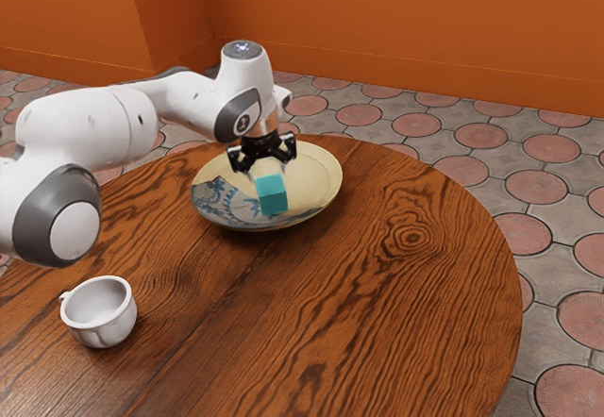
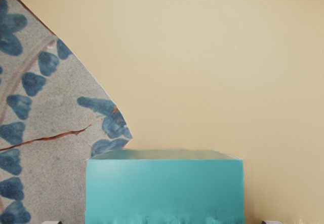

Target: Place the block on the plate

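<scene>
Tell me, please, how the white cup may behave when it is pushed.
The white cup is probably stiff and could chip, as its wall looks like glazed ceramic. Standing upright on the wooden table, it would likely slide before it tips. Its rounded side may let it turn.

The rounded arm (image 1: 87, 129) is white, grey-ringed, its claw (image 1: 268, 169) black.

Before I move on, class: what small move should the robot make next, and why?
Probably rise straight up a little, without closing. The fingers look spread wider than the block, not pinching it, and it appears to rest on the plate; sideways motion might nudge it.
</scene>
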Available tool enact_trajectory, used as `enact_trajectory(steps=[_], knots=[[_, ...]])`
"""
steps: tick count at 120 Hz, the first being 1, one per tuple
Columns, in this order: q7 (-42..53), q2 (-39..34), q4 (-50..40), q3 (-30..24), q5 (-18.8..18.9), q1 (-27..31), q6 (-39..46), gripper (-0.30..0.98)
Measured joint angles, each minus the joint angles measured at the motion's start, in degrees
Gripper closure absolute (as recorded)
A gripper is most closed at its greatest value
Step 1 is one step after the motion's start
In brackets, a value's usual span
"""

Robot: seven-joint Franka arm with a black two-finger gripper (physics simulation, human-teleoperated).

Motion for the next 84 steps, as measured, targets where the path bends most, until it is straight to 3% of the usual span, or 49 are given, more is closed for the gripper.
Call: enact_trajectory(steps=[16,30,47,84], knots=[[2.73,-3.17,-2.79,-0.19,-0.72,-0.09,-0.20,0.10],[4.66,-11.78,-8.94,-1.18,-4.92,-1.69,-1.94,0.06],[7.93,-20.59,-10.18,-1.42,-6.52,-3.72,-9.28,0.03],[17.89,-35.81,-23.94,-1.35,-3.54,-4.79,-18.55,0.01]])
